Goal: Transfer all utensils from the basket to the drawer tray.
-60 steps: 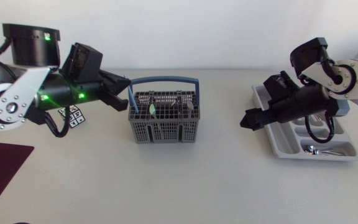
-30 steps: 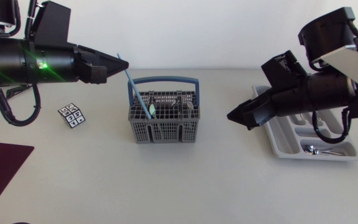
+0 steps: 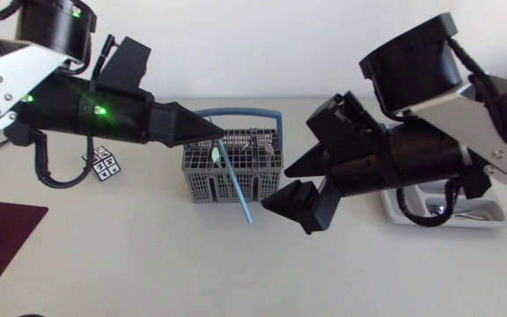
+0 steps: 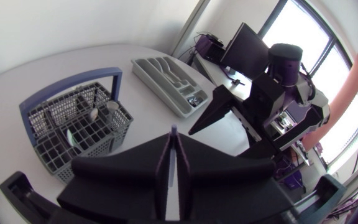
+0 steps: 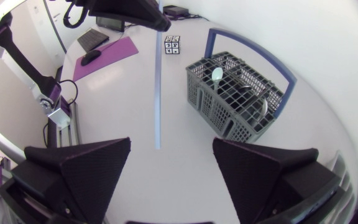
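Our grey basket [image 3: 202, 182] with the blue handle holds a white spoon [image 3: 216, 155] and some metal utensils [image 3: 271, 151]. The grey tray [image 3: 481, 214], partly hidden behind our right arm, has a metal spoon [image 3: 441, 210] in its end compartment. Our left gripper [image 3: 213, 134] sits over the basket, clamped on the top of a thin blue stick [image 3: 238, 189] that hangs slanted across the basket's front. Our right gripper [image 3: 276, 187] is just beside the stick's lower end, fingers spread wide, not touching it.
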Robot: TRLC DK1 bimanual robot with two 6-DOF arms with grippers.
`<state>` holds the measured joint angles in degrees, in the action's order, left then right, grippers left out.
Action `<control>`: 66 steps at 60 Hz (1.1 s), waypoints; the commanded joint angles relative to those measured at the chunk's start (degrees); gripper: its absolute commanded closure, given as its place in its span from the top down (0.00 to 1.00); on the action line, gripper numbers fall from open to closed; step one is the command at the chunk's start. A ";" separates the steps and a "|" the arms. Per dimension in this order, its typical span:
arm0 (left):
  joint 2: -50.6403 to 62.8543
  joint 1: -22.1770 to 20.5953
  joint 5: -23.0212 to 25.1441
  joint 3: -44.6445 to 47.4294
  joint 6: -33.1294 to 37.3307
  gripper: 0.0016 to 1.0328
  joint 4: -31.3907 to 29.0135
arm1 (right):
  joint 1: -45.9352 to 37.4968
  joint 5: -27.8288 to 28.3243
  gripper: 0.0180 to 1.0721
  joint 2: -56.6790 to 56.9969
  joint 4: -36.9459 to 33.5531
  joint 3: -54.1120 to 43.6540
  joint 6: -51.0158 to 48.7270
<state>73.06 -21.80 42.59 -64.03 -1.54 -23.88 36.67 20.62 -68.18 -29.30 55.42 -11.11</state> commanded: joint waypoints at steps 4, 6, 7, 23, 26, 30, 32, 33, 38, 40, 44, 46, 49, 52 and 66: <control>1.30 -1.40 2.15 -0.75 -1.45 0.03 -0.38 | 0.60 1.88 0.86 -3.89 1.88 -1.19 0.48; 1.47 -1.66 2.32 -0.75 -1.45 0.03 -0.38 | 0.86 2.14 0.86 -4.41 2.40 -1.28 0.48; 1.56 -1.66 2.32 -0.75 -1.54 0.03 -0.38 | 1.13 2.14 0.86 -4.59 2.58 -1.37 0.48; 2.70 -2.46 3.03 -0.83 -1.89 0.03 -0.38 | 3.33 3.55 0.58 -6.44 4.87 -1.10 0.83; 2.88 -2.54 3.03 -0.83 -1.89 0.03 -0.38 | 3.33 3.99 0.47 -6.70 4.95 -0.93 0.66; 2.97 -2.81 3.03 -0.75 -1.89 0.03 -0.38 | 3.59 4.08 0.37 -6.96 5.57 -1.01 0.57; 3.06 -2.89 3.03 -0.83 -1.89 0.03 -0.29 | 3.68 4.08 0.33 -7.05 5.57 -0.93 0.57; 3.06 -2.89 3.11 -0.83 -1.89 0.03 -0.29 | 3.76 4.08 0.31 -7.05 5.57 -0.93 0.57; 3.06 -3.16 3.03 -0.92 -1.89 0.03 -0.29 | 3.94 4.08 0.24 -7.14 5.66 -0.93 0.57; 3.06 -3.16 3.03 -0.92 -1.89 0.03 -0.29 | 3.94 4.08 0.23 -7.14 5.74 -0.93 0.57; 3.06 -3.16 3.11 -0.92 -1.89 0.03 -0.29 | 4.20 3.99 0.23 -7.58 5.74 -0.93 0.57; 3.06 -3.16 3.11 -0.92 -1.89 0.03 -0.29 | 4.29 3.99 0.23 -7.75 5.74 -0.93 0.57; 3.06 -3.16 3.11 -0.92 -1.89 0.03 -0.29 | 4.56 3.99 0.19 -8.11 5.83 -0.93 0.57; 3.06 -3.16 3.11 -0.92 -1.97 0.03 -0.29 | 4.64 3.99 0.13 -8.37 6.01 -0.84 0.48; 3.06 -3.16 3.11 -1.18 -2.06 0.03 -0.20 | 4.82 3.72 0.05 -8.63 5.66 -1.10 0.74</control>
<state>75.18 -24.56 44.80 -64.03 -1.98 -24.18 40.99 23.77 -76.12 -23.79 55.11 -10.41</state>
